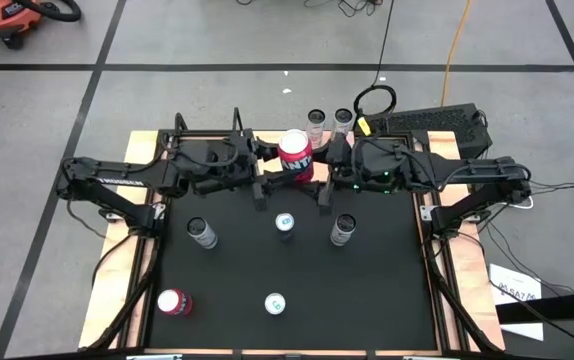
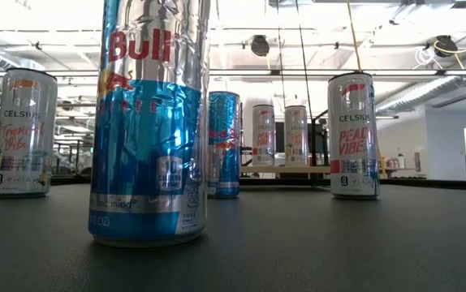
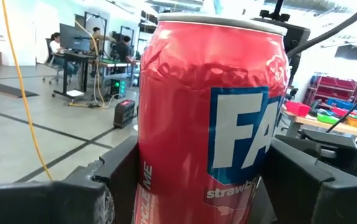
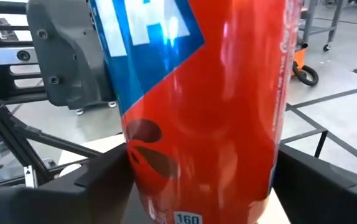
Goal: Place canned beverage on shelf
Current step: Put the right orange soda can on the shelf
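Note:
A red Fanta can (image 1: pixel 295 155) is held tilted above the far part of the black mat (image 1: pixel 237 270), between both arms. My left gripper (image 1: pixel 273 166) comes at it from the table's left and my right gripper (image 1: pixel 321 166) from the right; both are shut on it. The can fills the left wrist view (image 3: pixel 209 112) and the right wrist view (image 4: pixel 203 106). The shelf (image 2: pixel 286 169), a light-wood board, shows far off in the low view with two cans standing on it. In the high view the arms hide most of it. My left gripper pinches the can's side wall (image 3: pixel 147 168) between its two fingers, which come level from the table's left. The wall is dented and creased above the fingers. The can stands upright in this view. My right gripper has the can's lower part (image 4: pixel 141 168) between its two fingers, coming from the table's right. The can's bottom rim is out of view. The can leans in this view. I cannot tell whether it rests on anything.
Several slim cans stand on the mat: (image 1: pixel 203 233), (image 1: pixel 285 223), (image 1: pixel 343 229), (image 1: pixel 175 302), (image 1: pixel 274 302). Two cans (image 1: pixel 315 122) (image 1: pixel 343 120) stand at the far edge. A Red Bull can (image 2: pixel 150 122) looms near the low camera.

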Controlling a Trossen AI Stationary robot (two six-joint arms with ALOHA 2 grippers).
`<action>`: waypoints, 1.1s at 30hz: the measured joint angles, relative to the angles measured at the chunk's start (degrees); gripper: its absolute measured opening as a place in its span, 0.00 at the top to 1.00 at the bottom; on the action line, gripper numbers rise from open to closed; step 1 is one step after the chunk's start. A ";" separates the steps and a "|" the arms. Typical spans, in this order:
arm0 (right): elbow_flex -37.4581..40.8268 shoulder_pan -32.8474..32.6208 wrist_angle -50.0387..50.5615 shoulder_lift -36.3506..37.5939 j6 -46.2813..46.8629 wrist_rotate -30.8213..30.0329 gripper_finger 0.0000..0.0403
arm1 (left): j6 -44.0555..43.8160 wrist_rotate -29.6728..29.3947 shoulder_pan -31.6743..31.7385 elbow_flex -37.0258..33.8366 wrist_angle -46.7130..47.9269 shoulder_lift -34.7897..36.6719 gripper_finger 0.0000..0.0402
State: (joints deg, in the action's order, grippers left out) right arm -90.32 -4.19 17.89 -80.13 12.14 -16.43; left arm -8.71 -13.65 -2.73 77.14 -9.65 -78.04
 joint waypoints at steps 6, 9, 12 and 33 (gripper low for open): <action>0.00 0.00 0.29 -0.08 0.05 -0.08 0.30 | 0.00 -0.16 -0.01 0.00 0.58 0.04 0.34; -0.02 0.00 2.25 -0.08 -0.36 0.10 0.30 | -0.02 -0.02 -0.01 0.00 1.72 0.04 0.30; -0.04 0.00 4.89 -0.08 -0.68 0.18 0.30 | -0.01 0.15 -0.01 0.00 3.12 0.10 0.22; 0.09 0.02 10.28 -0.19 -2.19 0.20 0.30 | 0.00 1.07 0.50 0.11 3.61 0.50 0.04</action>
State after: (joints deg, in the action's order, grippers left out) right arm -90.24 -4.16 28.16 -80.31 9.96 -16.22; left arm -8.71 -12.58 -2.23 77.25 -6.04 -77.54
